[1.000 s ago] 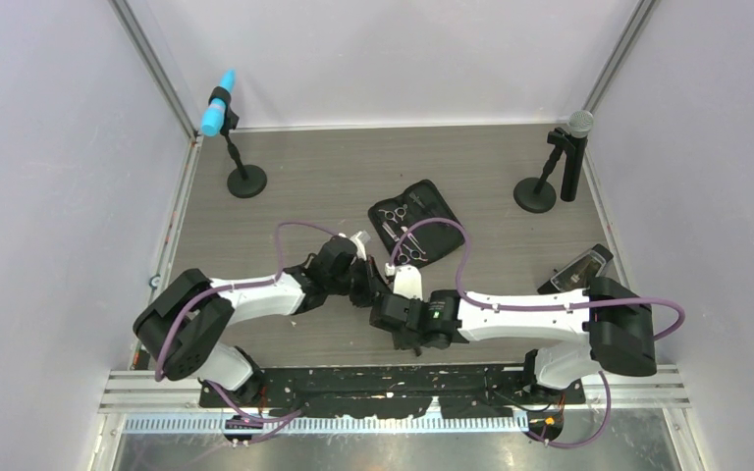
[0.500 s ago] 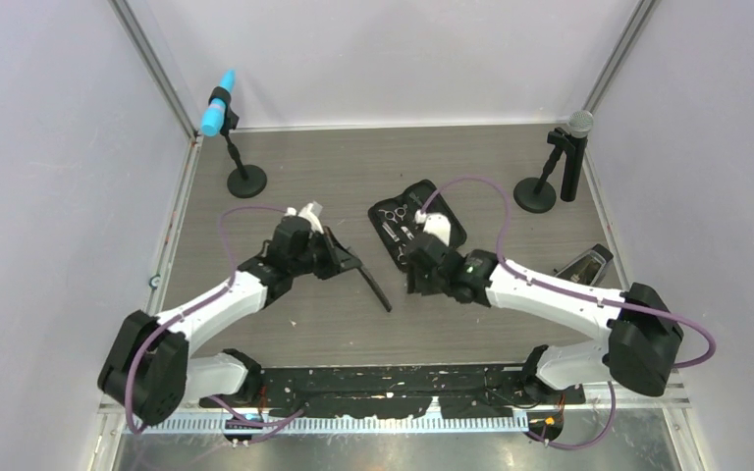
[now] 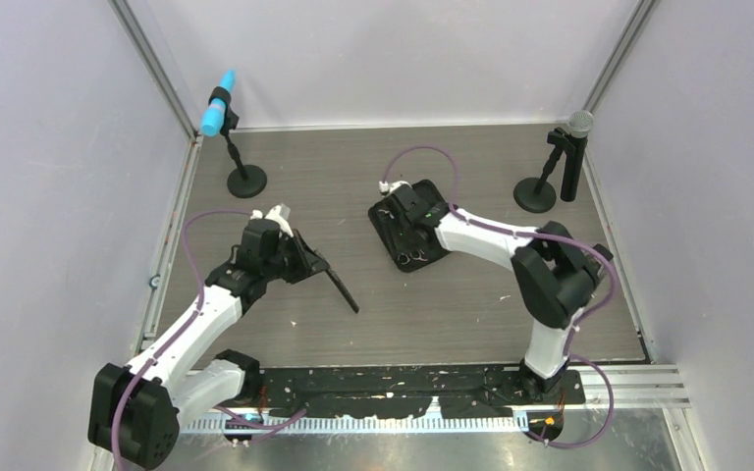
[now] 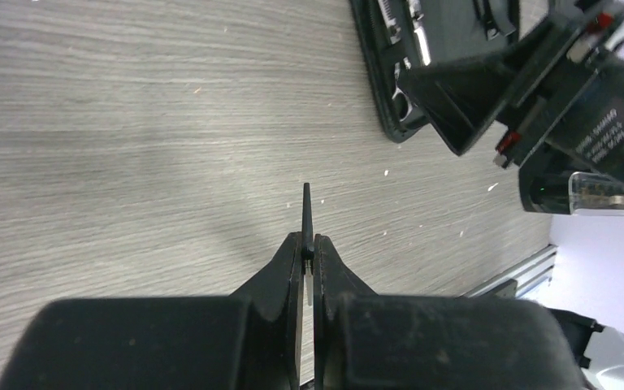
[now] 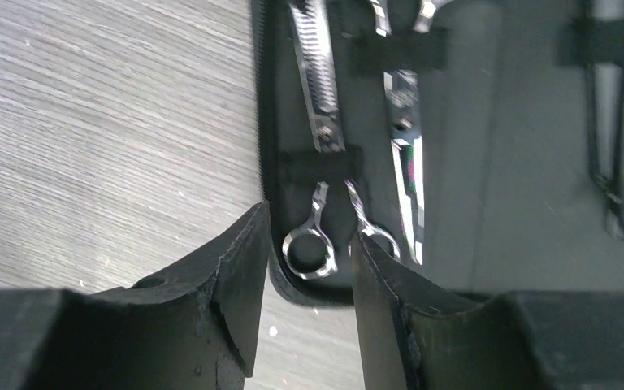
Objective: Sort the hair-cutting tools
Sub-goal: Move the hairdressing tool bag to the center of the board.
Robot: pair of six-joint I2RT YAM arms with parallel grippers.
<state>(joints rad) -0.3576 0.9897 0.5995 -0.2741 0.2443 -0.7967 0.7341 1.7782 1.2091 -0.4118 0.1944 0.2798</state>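
My left gripper [image 3: 293,257] is shut on the long black comb [image 3: 339,287], which sticks out to the right just above the table. In the left wrist view the comb [image 4: 306,213] shows edge-on, pinched between the tips of that gripper [image 4: 308,244]. My right gripper [image 3: 400,203] hangs open over the near end of the flat black case [image 3: 396,245]. Two silver scissors [image 5: 318,89] [image 5: 404,142] lie strapped in the case [image 5: 496,162]. One ring handle [image 5: 309,252] sits in the gap of the right gripper [image 5: 309,231], touching neither finger. A thin black clip [image 5: 608,154] lies blurred at the right.
A microphone with a blue foam head [image 3: 218,115] stands on a round base [image 3: 246,182] at the back left. A second microphone [image 3: 571,147] stands at the back right beside its base [image 3: 534,194]. Grey walls close in the table on three sides.
The left arm has drawn back to the left with the comb in its grip. The right arm has swung from the table's middle out to the case, and its jaws have opened.
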